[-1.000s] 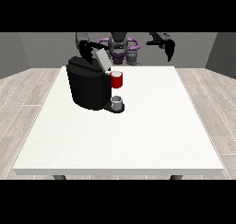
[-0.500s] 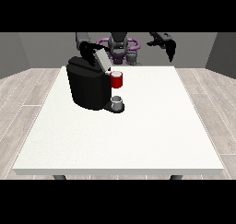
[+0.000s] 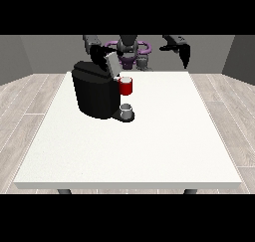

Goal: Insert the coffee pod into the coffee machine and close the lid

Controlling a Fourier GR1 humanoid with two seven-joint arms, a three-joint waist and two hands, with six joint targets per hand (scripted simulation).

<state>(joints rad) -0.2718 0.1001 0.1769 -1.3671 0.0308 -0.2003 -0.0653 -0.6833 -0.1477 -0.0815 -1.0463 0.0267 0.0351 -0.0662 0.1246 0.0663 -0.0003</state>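
The black coffee machine (image 3: 95, 94) stands on the white table (image 3: 149, 141) at the back left. Its grey lid (image 3: 112, 64) is tilted up. A red thing at the machine (image 3: 126, 86) sits at its front, and a small grey thing (image 3: 126, 110) rests on the base below it. The hand at the view's left (image 3: 97, 52) hovers just behind the raised lid, close to it. The hand at the view's right (image 3: 180, 49) is held high above the table's far edge, away from the machine, with its fingers hanging relaxed and nothing in them.
The robot's torso (image 3: 128, 49) is behind the table's far edge. The table's front and right parts stretch white towards the camera, with wooden floor around it.
The hand at the view's right has stayed about where it was. The hand at the view's left has stayed near the raised lid with little movement.
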